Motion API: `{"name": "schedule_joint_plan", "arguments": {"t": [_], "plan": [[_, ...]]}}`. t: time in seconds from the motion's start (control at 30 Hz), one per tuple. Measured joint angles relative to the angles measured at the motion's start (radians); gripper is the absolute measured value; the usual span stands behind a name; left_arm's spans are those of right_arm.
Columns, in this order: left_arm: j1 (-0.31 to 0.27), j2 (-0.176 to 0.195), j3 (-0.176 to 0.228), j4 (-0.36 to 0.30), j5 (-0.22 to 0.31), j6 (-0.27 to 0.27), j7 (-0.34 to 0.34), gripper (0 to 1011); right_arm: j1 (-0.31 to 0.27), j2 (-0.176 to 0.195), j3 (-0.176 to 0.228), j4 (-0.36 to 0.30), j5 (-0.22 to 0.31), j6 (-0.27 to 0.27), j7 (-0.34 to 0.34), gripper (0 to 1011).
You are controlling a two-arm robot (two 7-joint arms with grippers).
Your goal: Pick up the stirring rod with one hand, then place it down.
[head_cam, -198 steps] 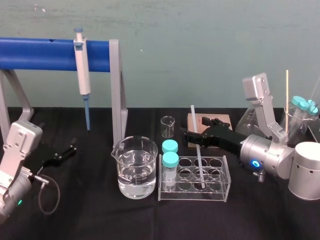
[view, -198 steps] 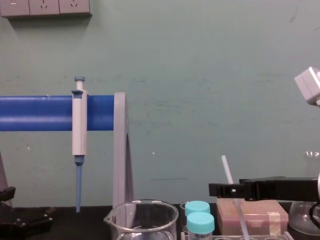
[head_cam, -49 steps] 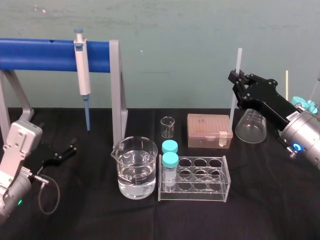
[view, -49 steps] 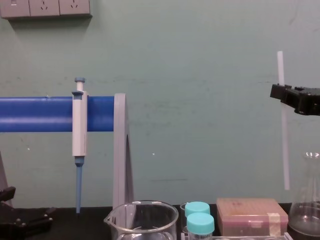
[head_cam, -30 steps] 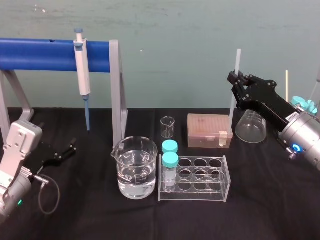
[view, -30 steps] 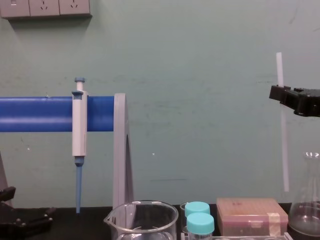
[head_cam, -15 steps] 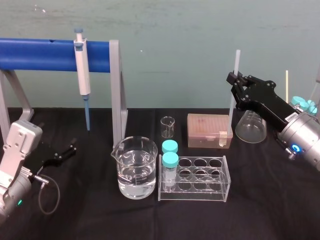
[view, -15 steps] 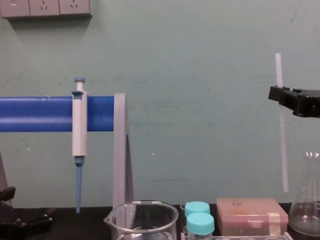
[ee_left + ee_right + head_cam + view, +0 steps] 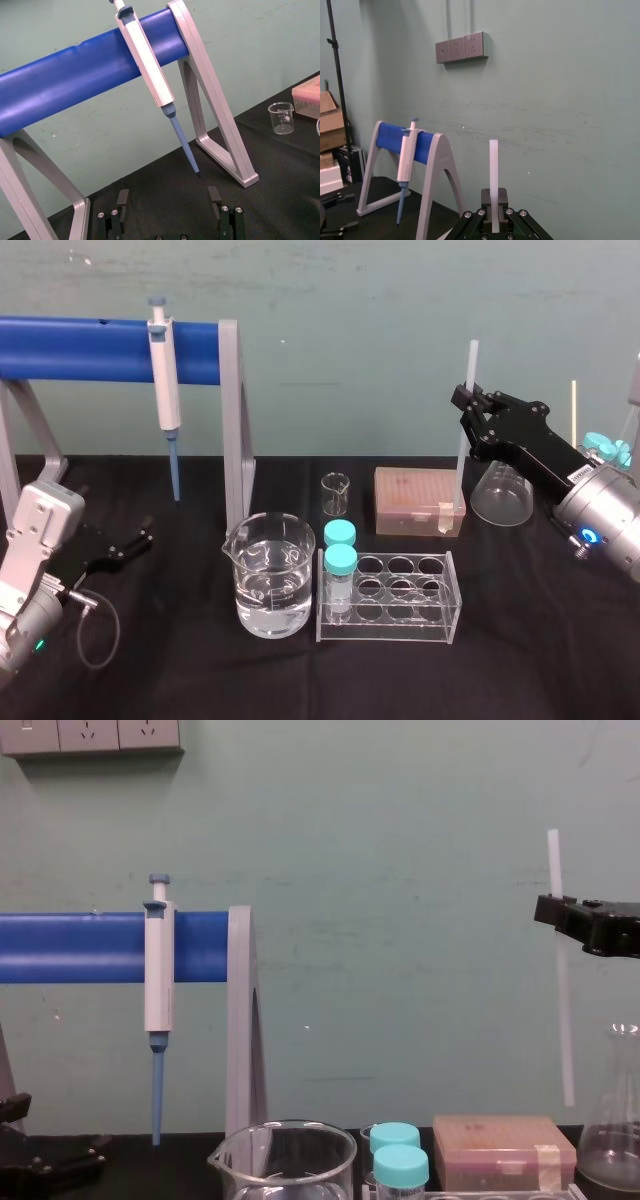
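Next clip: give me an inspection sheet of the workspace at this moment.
Surface: black-covered table.
Job's things: stirring rod held near upright in the air, lower end above the table.
Clutter: water-filled beaker, tube rack with two capped vials, small beaker, tip box, flask, pipette hanging on blue stand.
Grippers: right tool shut on the rod; left tool open, low at the table's left.
Cables: one loop by the left tool.
Surroundings: green wall, sockets.

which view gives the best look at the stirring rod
Chest view: the stirring rod stands upright, full length against the plain wall, gripped by the right tool. Head view shows it too, more from above. Right wrist view catches its upper part.
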Motion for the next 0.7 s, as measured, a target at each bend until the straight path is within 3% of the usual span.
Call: {"name": "schedule_joint_plan", "arguments": {"t": [0.7], "plan": [[0.0, 0.0, 0.0, 0.0, 0.0, 0.0, 0.0, 1000, -0.004, -0.002, -0.001, -0.001, -0.002, 0.0, -0.001, 67]]}}
